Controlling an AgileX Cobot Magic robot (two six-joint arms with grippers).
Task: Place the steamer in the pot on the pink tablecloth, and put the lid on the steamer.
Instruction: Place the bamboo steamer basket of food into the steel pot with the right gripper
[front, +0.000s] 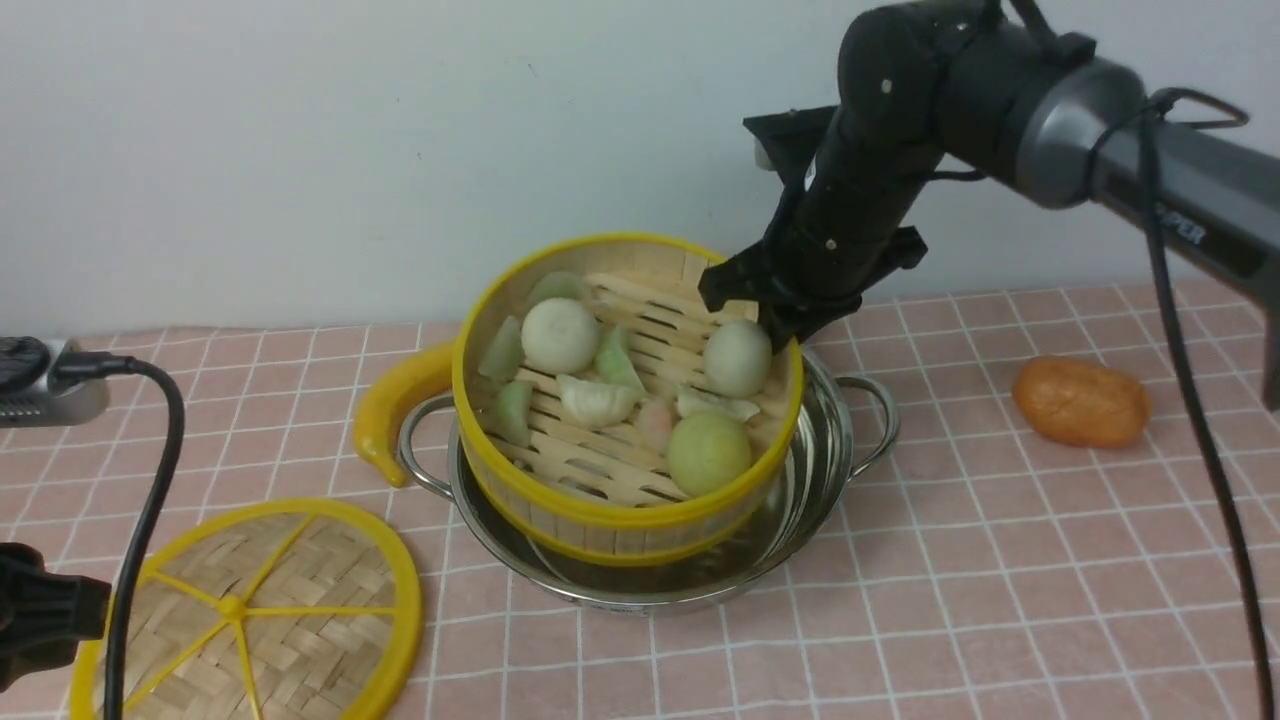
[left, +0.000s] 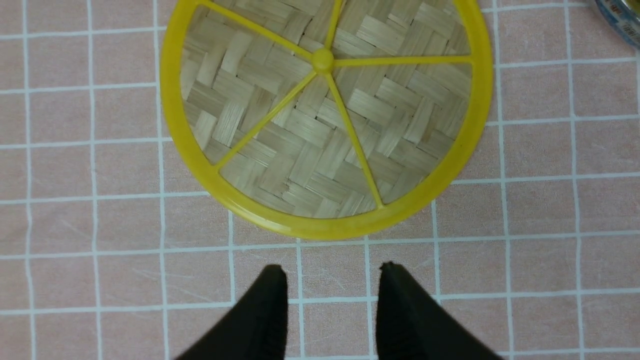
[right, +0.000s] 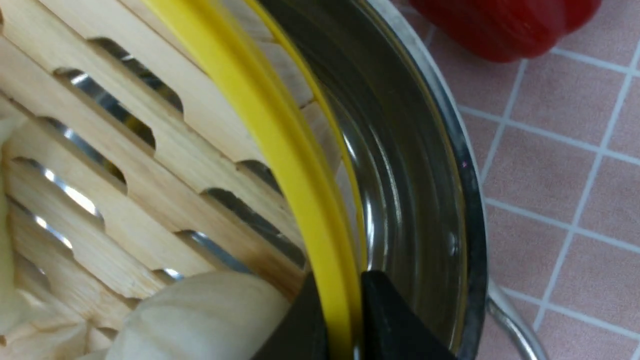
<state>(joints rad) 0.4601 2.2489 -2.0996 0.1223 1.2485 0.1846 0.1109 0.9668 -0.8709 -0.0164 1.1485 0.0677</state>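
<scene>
The steamer, a bamboo basket with yellow rims holding buns and dumplings, is tilted toward me, its near side down inside the shiny pot and its far side raised. My right gripper is shut on the steamer's far right rim. In the right wrist view its fingers pinch the yellow rim, with the steamer's slats on one side and the pot wall on the other. The lid lies flat on the pink tablecloth at front left. My left gripper hovers open just short of the lid.
A yellow banana-shaped thing lies against the pot's left handle. An orange lump rests at the right. A red object sits close behind the pot. My left wrist camera and its black cable show at the left edge.
</scene>
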